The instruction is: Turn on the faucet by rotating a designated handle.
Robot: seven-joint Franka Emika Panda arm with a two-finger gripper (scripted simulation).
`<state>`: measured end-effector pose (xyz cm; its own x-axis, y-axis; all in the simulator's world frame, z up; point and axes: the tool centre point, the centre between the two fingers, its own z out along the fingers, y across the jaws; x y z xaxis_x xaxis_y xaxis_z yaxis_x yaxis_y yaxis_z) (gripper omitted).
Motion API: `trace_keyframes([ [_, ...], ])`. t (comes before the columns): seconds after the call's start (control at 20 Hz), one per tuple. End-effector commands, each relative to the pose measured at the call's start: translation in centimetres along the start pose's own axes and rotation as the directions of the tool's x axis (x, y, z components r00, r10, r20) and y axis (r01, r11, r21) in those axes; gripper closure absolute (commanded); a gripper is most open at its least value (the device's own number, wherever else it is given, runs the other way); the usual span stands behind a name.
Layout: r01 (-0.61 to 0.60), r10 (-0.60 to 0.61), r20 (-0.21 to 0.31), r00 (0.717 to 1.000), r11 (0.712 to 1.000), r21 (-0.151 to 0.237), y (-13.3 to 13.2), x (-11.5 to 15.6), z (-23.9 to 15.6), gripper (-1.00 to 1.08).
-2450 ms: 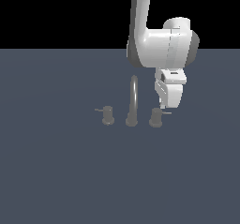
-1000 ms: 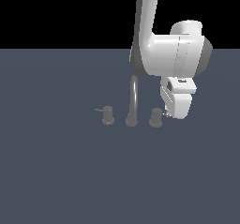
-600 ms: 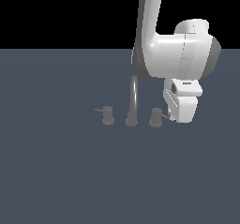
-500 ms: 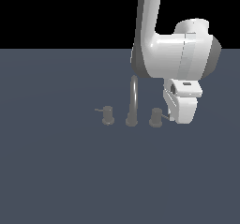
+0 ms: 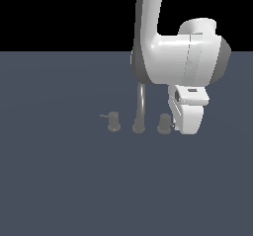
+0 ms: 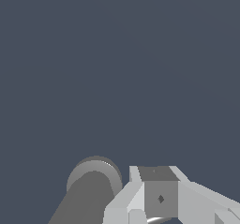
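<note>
The faucet [image 5: 140, 112] stands just below the centre of the exterior frame, on the flat dark grey-blue floor [image 5: 64, 180], and it counts out as three pieces in a row: one tall thin spout in the middle and two short knobs, one to each side. The spout's upper arch is hidden behind the arm. Off to the exterior view's left sits the slimmer twin knob [image 5: 114, 121], its thin rod sticking out leftward, well apart from everything else. On the exterior view's right sits the handle [image 5: 163, 123], a stubby grey cylinder, and right beside it, just right of centre, hangs the one white gripper [image 5: 187, 129]. Its body comes down next to the handle's lever side; whether it touches is not clear.

One arm, one gripper, white and bulky, fills the upper right of centre. In the wrist view a grey cylinder [image 6: 91, 185] shows at the lower left, with one pale finger [image 6: 154, 195] close against it. Are the jaws parted or closed? Neither view shows it, so that cannot be told.
</note>
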<state>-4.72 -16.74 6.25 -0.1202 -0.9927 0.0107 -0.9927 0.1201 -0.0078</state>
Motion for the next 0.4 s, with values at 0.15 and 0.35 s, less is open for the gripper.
trace_keyframes([
  [0.15, 0.022, -0.022, 0.007, 1.0, 1.0, -0.004, -0.4, -3.7, -0.1, 1.08],
  [0.35, 0.033, -0.033, 0.011, 0.999, 0.999, -0.007, -0.5, -5.9, -0.1, 1.08],
])
